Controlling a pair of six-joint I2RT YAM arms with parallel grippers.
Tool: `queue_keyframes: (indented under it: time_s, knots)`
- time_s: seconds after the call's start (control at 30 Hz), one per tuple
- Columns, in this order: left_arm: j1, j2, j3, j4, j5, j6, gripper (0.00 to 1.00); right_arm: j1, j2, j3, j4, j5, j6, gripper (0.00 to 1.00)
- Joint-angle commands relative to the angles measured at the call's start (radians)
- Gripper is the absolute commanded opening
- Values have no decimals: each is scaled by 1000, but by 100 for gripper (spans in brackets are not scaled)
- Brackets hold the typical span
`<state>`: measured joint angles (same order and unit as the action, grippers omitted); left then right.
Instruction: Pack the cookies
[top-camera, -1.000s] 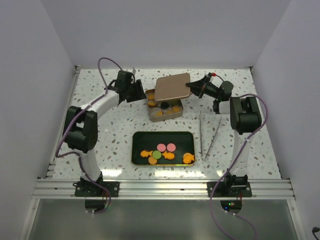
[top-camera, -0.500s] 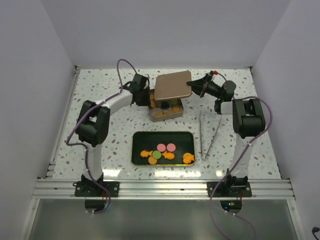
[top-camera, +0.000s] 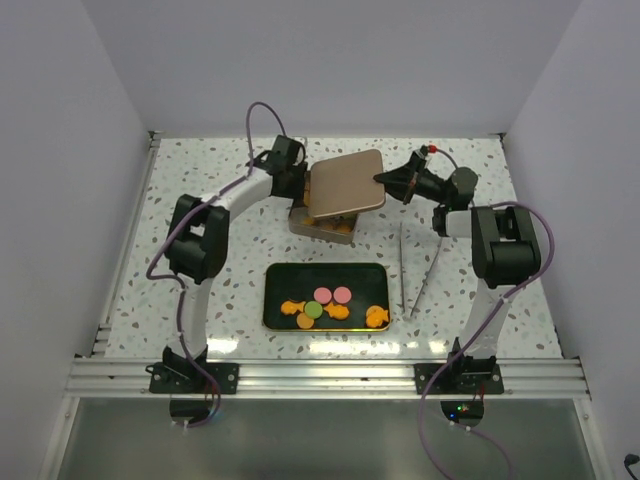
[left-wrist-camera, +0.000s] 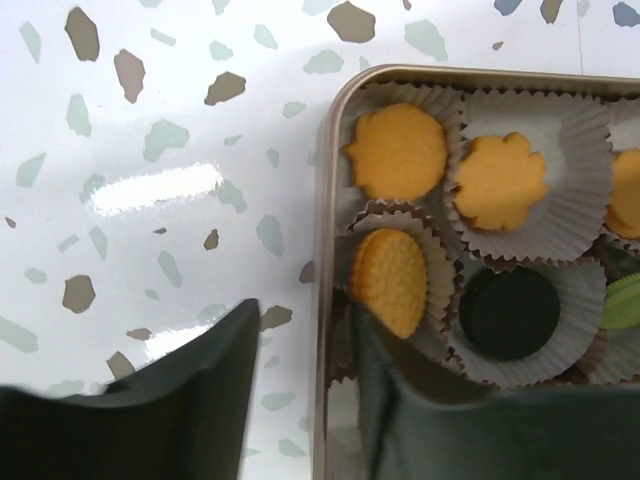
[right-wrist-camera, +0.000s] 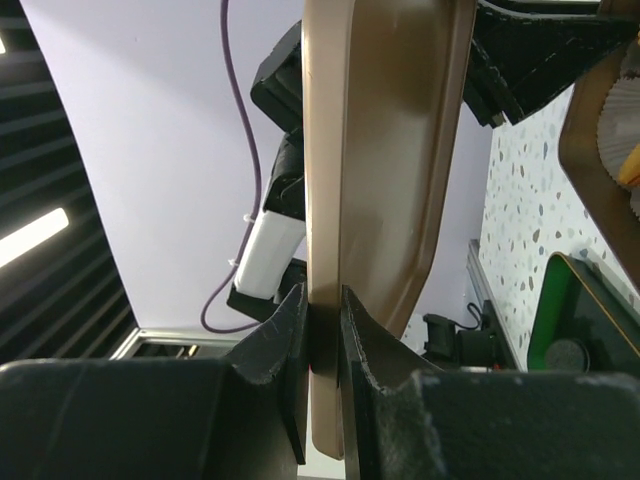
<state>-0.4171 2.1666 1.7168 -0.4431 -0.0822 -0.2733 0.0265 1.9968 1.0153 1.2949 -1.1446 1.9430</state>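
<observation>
Several small flat cookies (top-camera: 322, 294) lie loose in a dark rectangular tray with a gold rim (top-camera: 325, 267) near the middle of the speckled white tabletop (top-camera: 240, 250). Most are orange, with two pink rounds side by side, one green round (top-camera: 313, 310) resting among the orange ones, and an orange fish shape (top-camera: 377, 317) toward the tray's right end. More of them sit farther back in a gold-coloured rectangular metal tin (top-camera: 318, 229), each in a white fluted paper cup (left-wrist-camera: 580, 130). The left wrist view shows two orange flower shapes (left-wrist-camera: 398, 152) along the top, an orange oval (left-wrist-camera: 390, 281) tilted in its cup, a dark round (left-wrist-camera: 510, 312) beside it and a green edge at the far right. The left pincer (left-wrist-camera: 305, 335) is spread astride the tin's left wall: one finger (left-wrist-camera: 200, 400) is outside over the tabletop with a gap to the rim, and the other is inside the tin, close against the wall. The right pincer (right-wrist-camera: 322, 325) is pressed together on the edge of the flat gold-coloured lid (top-camera: 345, 185), which it holds tilted above the tin, covering most of it so that only the tin's near strip and a strip along its left side show from above. Right of the tray, two slim silvery metal strips (top-camera: 401, 265) lie on the tabletop in a narrow V; whether they join I cannot tell.
</observation>
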Motion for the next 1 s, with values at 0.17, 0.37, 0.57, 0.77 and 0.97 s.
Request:
queue_keyframes:
  time_s: [0.17, 0.37, 0.57, 0.77, 0.97]
  knots:
    - [11, -93, -60, -5, 2, -110, 72, 1, 41, -8, 248, 43, -35, 0]
    - [50, -175, -202, 32, 133, -237, 71, 1, 103, -14, 240, 111, -97, 0]
    - [58, -264, -338, 118, 223, -293, 69, 3, -44, -26, -412, 134, -572, 0]
    - [57, -313, -431, 199, 308, -340, 68, 16, -234, 124, -1325, 345, -1233, 0]
    - [55, -387, -514, 256, 308, -346, 67, 18, -320, 33, -1261, 310, -1182, 0]
